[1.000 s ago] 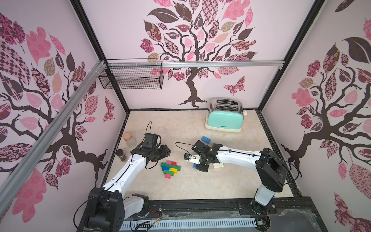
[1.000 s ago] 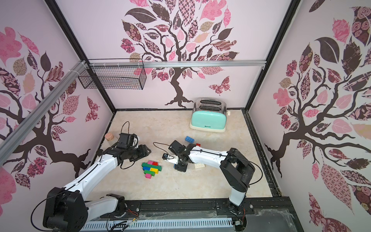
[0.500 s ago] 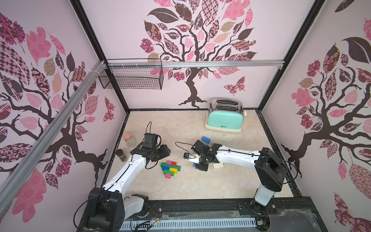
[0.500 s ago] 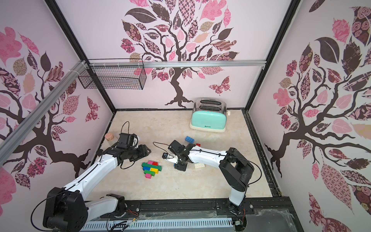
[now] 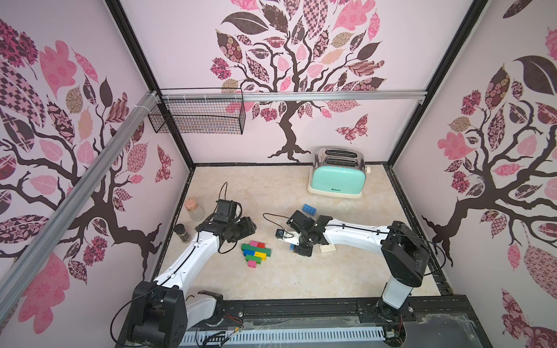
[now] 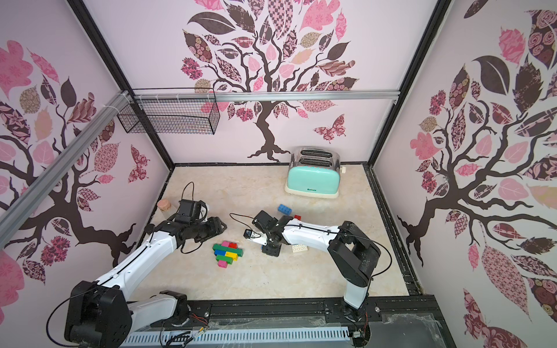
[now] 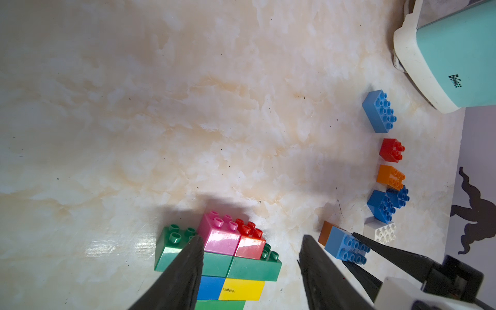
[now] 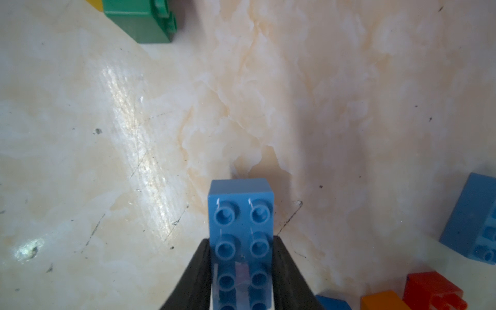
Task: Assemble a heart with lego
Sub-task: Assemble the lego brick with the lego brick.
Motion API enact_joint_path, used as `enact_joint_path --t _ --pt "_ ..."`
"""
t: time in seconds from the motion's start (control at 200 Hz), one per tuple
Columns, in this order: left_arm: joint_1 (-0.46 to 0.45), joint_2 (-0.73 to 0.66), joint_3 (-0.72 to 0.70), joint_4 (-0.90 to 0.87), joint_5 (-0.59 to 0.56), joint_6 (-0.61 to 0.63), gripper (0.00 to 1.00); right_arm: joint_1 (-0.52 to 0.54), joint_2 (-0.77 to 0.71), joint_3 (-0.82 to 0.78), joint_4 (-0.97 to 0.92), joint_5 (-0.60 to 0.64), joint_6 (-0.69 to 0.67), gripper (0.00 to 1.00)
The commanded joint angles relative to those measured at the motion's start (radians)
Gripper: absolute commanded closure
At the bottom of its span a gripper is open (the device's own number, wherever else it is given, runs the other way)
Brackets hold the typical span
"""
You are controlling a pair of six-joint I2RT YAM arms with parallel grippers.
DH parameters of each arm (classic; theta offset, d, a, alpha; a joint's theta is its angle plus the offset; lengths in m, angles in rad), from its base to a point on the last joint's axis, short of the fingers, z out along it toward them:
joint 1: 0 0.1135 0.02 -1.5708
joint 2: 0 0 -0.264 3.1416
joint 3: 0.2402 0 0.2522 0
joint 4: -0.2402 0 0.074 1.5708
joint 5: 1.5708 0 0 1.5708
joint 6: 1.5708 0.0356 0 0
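Note:
The partly built heart [image 5: 256,253] of green, pink, red, blue and yellow bricks lies flat mid-table, seen in both top views [image 6: 227,253] and in the left wrist view [image 7: 241,264]. My left gripper [image 5: 247,226] [image 7: 252,239] hangs open just behind and left of it, with nothing between its fingers. To the right of the heart, my right gripper [image 5: 303,250] [image 8: 241,241] points down at the table, shut on a blue brick [image 8: 241,214] [image 7: 346,247]. An orange brick [image 7: 325,232] is joined under the held one.
Loose bricks lie under and behind the right arm: blue [image 5: 309,209], white [image 5: 328,249], red [image 7: 391,150], orange [image 7: 390,177], more blue [image 7: 381,205]. A mint toaster [image 5: 337,176] stands at the back right. A corked jar [image 5: 194,208] and a dark shaker [image 5: 181,232] stand at the left edge.

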Motion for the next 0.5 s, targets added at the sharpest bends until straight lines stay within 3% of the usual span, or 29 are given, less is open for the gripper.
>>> enact_joint_path --t 0.0,0.495 --pt "0.005 -0.003 -0.010 0.013 -0.007 -0.005 0.39 0.004 0.009 -0.011 -0.014 -0.010 -0.011 0.71" --pt "0.005 -0.003 -0.011 0.016 -0.008 -0.008 0.39 0.026 -0.033 -0.073 0.059 0.074 0.005 0.72"
